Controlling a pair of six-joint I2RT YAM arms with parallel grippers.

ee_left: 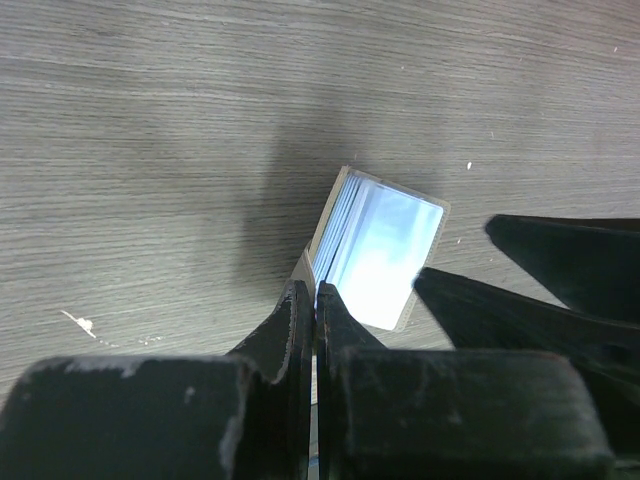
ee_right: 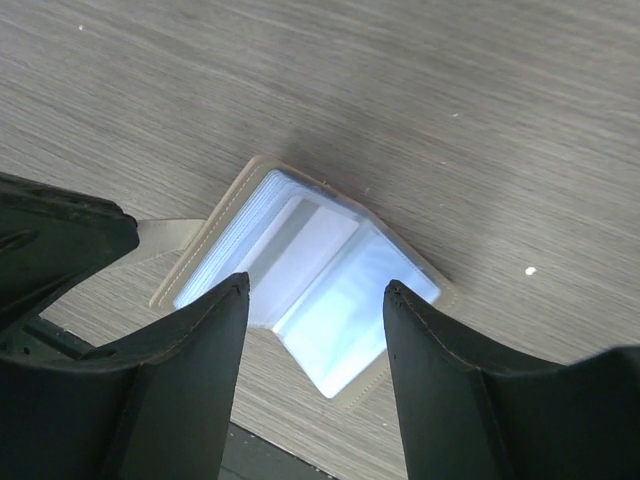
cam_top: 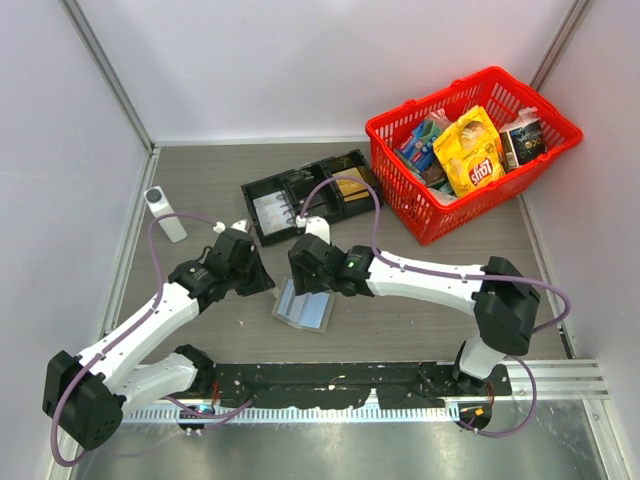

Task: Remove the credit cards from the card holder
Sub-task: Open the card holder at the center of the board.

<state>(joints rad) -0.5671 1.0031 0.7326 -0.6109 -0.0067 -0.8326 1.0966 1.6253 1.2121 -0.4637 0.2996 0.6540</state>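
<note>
The card holder [cam_top: 303,305] hangs opened above the worktop [cam_top: 430,325], about midway across. It is nearer than the black tray [cam_top: 310,195] and well to the left of the red basket [cam_top: 470,150]. The credit cards [ee_left: 385,245] sit inside it as a pale blue, glossy stack, with layered edges showing along one side in the left wrist view. No card lies loose on the worktop.

The left pincer [ee_left: 313,292] has its jaws pressed together at the holder's left edge. It seems to be pinching the beige flap there, though the fingertips hide the contact itself. The right pincer [ee_right: 315,285] hangs spread just above the holder, one finger on either side of the stack, gripping nothing.

I judge the step in hand to be the first extraction, with the holder steadied by the left arm and no card yet drawn. The next move calls for the right pincer to lower and narrow onto an exposed card edge, taking one card or a thin few rather than the holder's cover. It should then pull along the line of the pocket's opening while the left pincer holds the flap against the drag. The cards look thin and slick, so a shallow bite would likely slip.
</note>
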